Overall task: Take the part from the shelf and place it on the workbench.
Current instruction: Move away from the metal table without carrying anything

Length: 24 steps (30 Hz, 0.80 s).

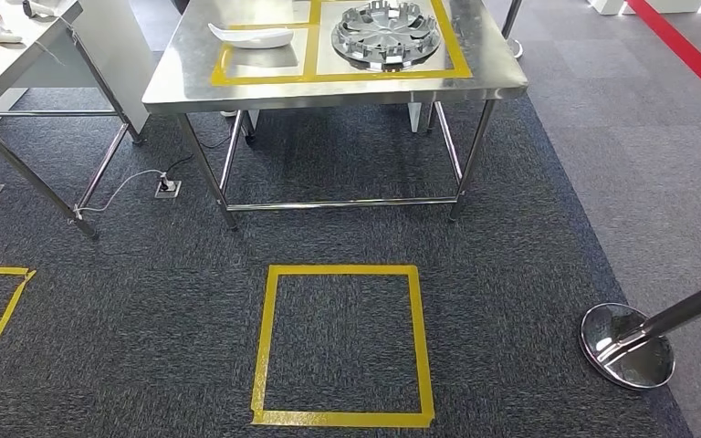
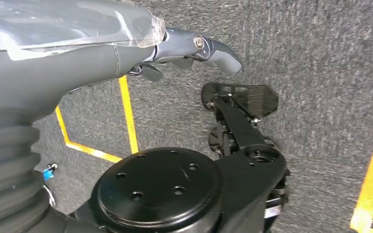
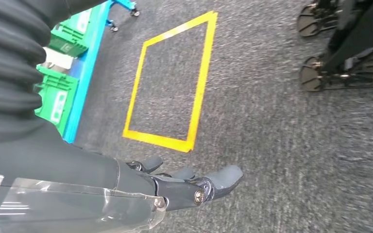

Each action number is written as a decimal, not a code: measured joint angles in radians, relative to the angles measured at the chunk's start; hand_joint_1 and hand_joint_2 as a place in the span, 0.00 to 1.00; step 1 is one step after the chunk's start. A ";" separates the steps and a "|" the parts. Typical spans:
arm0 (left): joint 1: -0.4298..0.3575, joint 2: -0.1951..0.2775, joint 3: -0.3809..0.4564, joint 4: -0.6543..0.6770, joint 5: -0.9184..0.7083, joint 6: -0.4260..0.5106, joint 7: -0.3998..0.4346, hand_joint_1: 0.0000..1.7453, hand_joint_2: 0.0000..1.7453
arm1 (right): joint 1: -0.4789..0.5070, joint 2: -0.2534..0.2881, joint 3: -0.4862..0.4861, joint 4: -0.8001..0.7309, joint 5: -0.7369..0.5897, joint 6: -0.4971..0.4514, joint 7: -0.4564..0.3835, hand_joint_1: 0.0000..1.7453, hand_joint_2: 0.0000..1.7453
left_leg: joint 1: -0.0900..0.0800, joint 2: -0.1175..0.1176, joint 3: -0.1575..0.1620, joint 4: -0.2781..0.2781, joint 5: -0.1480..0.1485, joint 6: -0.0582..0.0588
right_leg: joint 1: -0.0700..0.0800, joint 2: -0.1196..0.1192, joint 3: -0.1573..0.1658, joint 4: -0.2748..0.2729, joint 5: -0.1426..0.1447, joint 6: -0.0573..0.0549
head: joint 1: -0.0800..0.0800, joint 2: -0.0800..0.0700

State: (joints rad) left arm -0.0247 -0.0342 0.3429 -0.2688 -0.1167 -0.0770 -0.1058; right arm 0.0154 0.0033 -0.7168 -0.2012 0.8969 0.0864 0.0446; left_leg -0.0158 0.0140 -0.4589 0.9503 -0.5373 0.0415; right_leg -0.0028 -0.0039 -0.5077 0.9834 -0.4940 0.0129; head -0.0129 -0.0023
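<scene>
While looking down past the body, find the left robot hand over the carpet with nothing in it, thumb out and fingers loosely apart, and the right robot hand much the same, empty and slack. Beside the right one, note a blue-framed rack of green bins, likely the shelf of the task, though hard to say for certain. Ahead on the carpet, pass a yellow tape square, with a chrome stanchion base off to the right. Beyond that, reach the steel tabletop, marked into taped bays: in the left bay a white curved part, lying flat; in the right bay a silver wheel cover, also flat, near but not touching. Cannot pick the task's own part out of the two, nor rule out another to fetch from the rack; with both robot hands empty, judge the carrying done for these at least. Expect the white part to be a light, stiff, glossy shell, so slippery: take across its narrow middle, thumb under one long edge. Expect the wheel cover to be rigid but thin and broad, awkward for one robot hand: grip at the rim, not on the brittle-looking upstanding tabs.
</scene>
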 joint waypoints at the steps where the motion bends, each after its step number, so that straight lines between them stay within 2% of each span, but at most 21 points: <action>1: 0.004 0.001 -0.009 -0.004 0.004 0.003 0.003 0.00 1.00 | 0.002 0.000 0.021 -0.002 -0.029 -0.003 -0.002 0.00 1.00 | 0.001 -0.001 0.000 -0.001 0.001 -0.002 | 0.001 0.000 -0.001 0.000 0.000 -0.002 | 0.000 0.000; 3: 0.012 0.002 -0.028 -0.011 0.012 0.006 0.009 0.00 1.00 | 0.007 -0.001 0.065 -0.010 -0.089 -0.008 -0.005 0.00 1.00 | 0.002 -0.002 -0.001 -0.002 0.004 -0.007 | 0.003 -0.001 -0.001 0.001 0.001 -0.005 | 0.000 0.000; 4: 0.017 0.003 -0.038 -0.014 0.016 0.009 0.013 0.00 1.00 | 0.010 -0.001 0.087 -0.014 -0.118 -0.011 -0.006 0.00 0.75 | 0.003 -0.002 -0.002 -0.003 0.004 -0.011 | 0.003 -0.002 -0.002 0.001 0.001 -0.006 | 0.000 0.000; 7: 0.033 0.005 -0.068 -0.025 0.027 0.018 0.023 0.00 0.25 | 0.022 -0.002 0.151 -0.028 -0.204 -0.019 -0.010 0.00 0.00 | 0.005 -0.002 -0.003 -0.003 0.006 -0.021 | 0.004 -0.002 -0.002 0.002 0.001 -0.007 | 0.000 0.000; 8: 0.038 0.006 -0.079 -0.028 0.030 0.020 0.026 0.00 0.00 | 0.026 -0.002 0.174 -0.033 -0.233 -0.022 -0.012 0.00 0.00 | 0.005 -0.002 -0.003 -0.003 0.006 -0.023 | 0.004 -0.002 -0.003 0.002 0.001 -0.008 | 0.000 0.000; 24: 0.120 0.020 -0.244 -0.086 0.091 0.061 0.079 0.00 0.00 | 0.092 -0.002 0.529 -0.125 -0.700 -0.065 -0.033 0.00 0.00 | 0.002 -0.002 -0.006 0.001 0.005 -0.025 | 0.001 -0.002 -0.003 0.002 0.002 -0.007 | 0.001 0.000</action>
State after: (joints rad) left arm 0.0954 -0.0147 0.0985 -0.3550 -0.0260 -0.0163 -0.0263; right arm 0.1071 0.0014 -0.1881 -0.3260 0.1964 0.0217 0.0119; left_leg -0.0134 0.0120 -0.4645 0.9512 -0.5325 0.0165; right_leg -0.0023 -0.0058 -0.5107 0.9849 -0.4917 0.0054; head -0.0121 -0.0023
